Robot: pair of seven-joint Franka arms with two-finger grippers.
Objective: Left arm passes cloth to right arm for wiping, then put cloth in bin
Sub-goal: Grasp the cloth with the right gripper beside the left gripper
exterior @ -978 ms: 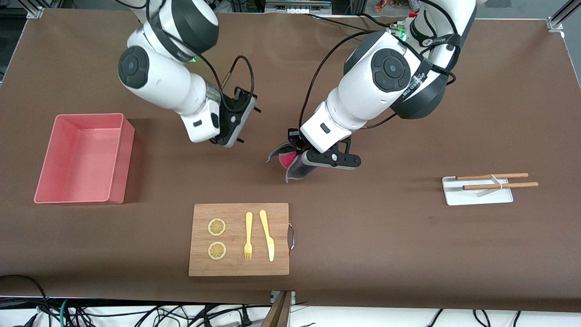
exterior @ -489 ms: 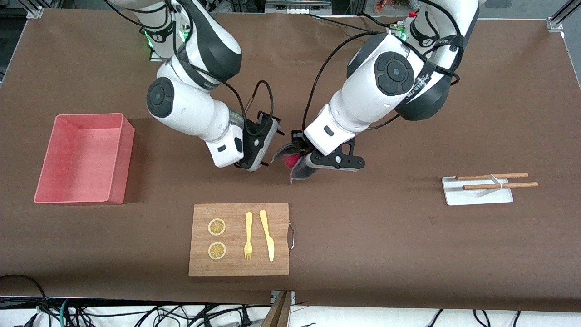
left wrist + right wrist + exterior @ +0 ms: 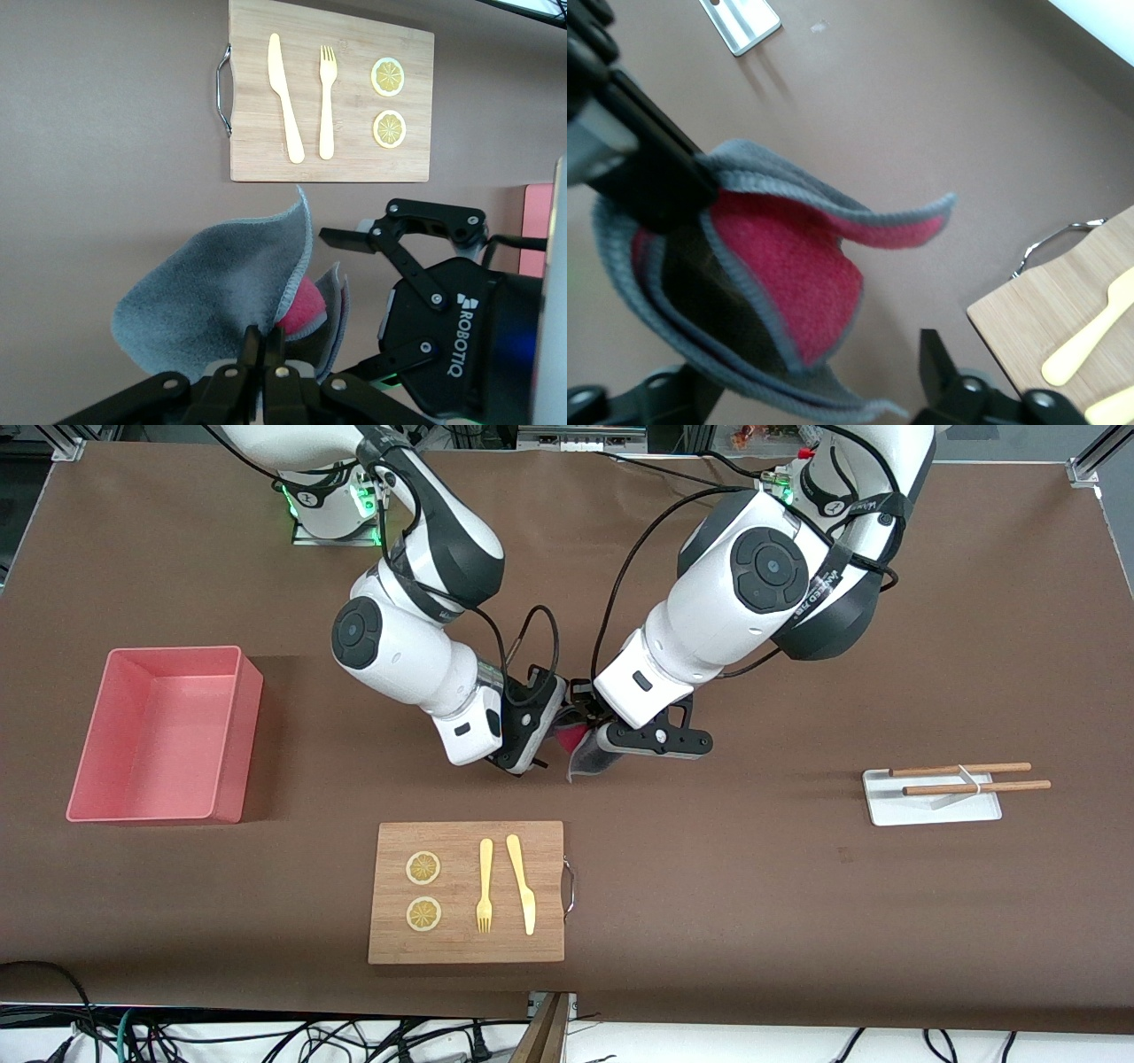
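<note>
My left gripper (image 3: 580, 724) is shut on the cloth (image 3: 586, 760) and holds it in the air over the bare table middle, on my side of the cutting board. In the left wrist view the fingertips (image 3: 255, 347) pinch the grey face of the cloth (image 3: 208, 292), with pink-red showing in its fold. My right gripper (image 3: 534, 764) is right beside the cloth, open. In the right wrist view its fingers (image 3: 939, 363) stand on either side of the cloth's (image 3: 793, 288) hanging edge. The pink bin (image 3: 239, 762) stands toward the right arm's end of the table.
A wooden cutting board (image 3: 465, 948) with two lemon slices, a fork and a knife lies nearer to the front camera than the grippers. A small white tray (image 3: 886, 810) with two chopsticks lies toward the left arm's end.
My right arm has swung from near the bin's side toward the table middle until its gripper reached the cloth. My left gripper and the cloth have stayed almost in place.
</note>
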